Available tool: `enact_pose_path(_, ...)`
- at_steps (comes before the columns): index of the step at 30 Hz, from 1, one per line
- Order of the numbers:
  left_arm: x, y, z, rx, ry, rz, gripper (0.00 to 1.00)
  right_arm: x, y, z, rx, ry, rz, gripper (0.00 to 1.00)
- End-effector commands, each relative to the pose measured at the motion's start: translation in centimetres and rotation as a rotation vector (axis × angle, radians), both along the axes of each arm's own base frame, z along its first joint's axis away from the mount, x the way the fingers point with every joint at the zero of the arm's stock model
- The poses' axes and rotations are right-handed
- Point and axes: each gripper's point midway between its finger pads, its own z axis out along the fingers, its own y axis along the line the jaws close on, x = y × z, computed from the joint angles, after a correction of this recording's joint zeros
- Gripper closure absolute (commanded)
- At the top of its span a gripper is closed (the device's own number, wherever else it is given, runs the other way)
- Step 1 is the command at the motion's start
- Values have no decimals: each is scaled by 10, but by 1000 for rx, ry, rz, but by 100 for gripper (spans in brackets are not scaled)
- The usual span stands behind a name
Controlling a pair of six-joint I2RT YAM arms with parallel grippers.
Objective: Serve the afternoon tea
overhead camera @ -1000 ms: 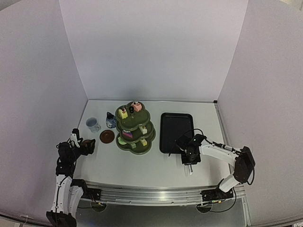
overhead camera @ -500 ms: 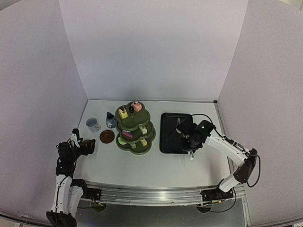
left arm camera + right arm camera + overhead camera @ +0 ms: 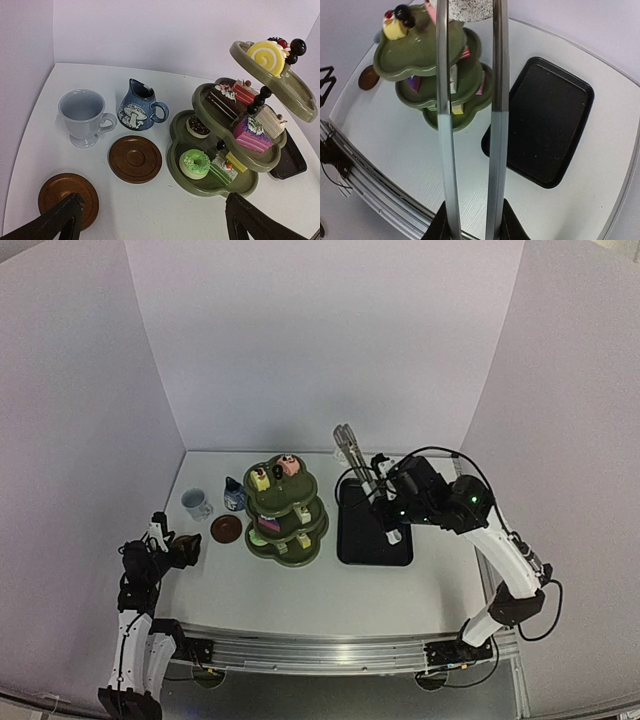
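- At right, my right claw (image 3: 388, 512) hangs above the black tray (image 3: 358, 540), pinching the metal tongs (image 3: 356, 462) by their lower end. The tongs' two arms run up toward the back wall, side by side and a little apart.
- Seen from that wrist, the tongs' left arm crosses in front of the three tiers, and the tray lies to the right of the other arm.
- At left, my left claw (image 3: 154, 200) sits low near the table's (image 3: 300, 590) near left corner. Its fingers are spread wide with only tabletop between them, and it faces the tea things.
- Centre, the dark green stand (image 3: 210, 186) stands upright on the table, just left of the tray and not touching it.
- Small cakes (image 3: 250, 135) sit on all three tiers. A yellow swirl roll (image 3: 264, 54) is on top, several slices are on the middle tier, and a green doughnut (image 3: 195, 162) is on the bottom with other pieces.
- Back left, the white mug (image 3: 82, 117) stands upright, and the blue-and-white pot (image 3: 137, 106) is just beside it on the stand's side.
- One brown coaster (image 3: 135, 158) lies flat in front of the pot, between mug and stand.
- The second coaster (image 3: 67, 192) lies nearer me, just ahead of my left claw's left finger.
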Motion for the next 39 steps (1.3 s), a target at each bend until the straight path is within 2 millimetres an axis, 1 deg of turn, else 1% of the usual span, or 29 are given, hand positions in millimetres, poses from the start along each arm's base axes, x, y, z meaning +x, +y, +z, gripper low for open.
enact_pose_path(1, 0, 1, 11, 7, -32, 3, 0, -15, 46, -25, -35, 21, 184, 100)
enact_pose_path(4, 0, 1, 11, 8, -30, 2, 0, -15, 45, -32, -49, 30, 181, 100)
enact_pose_path(7, 1, 0, 9, 2, -25, -3, 0, -14, 54, -38, -37, 36, 192, 100)
enact_pose_path(13, 2, -1, 8, 4, -22, -7, 0, -1, 73, -54, -52, 21, 203, 100)
enact_pose_path(18, 2, 0, 9, 3, -25, -5, 0, 12, 83, -68, -89, 3, 196, 100)
enact_pose_path(22, 2, 0, 10, 4, -28, -6, 0, 22, 89, -70, -95, -28, 179, 100)
enact_pose_path(24, 2, -1, 10, 3, -29, -6, 0, 24, 92, -75, -101, -27, 179, 100)
enact_pose_path(32, 1, -2, 10, 0, -30, -11, 0, 32, 95, -98, -148, -13, 151, 100)
enact_pose_path(39, 1, -2, 11, -1, -33, -12, 0, 34, 99, -107, -150, -1, 150, 100)
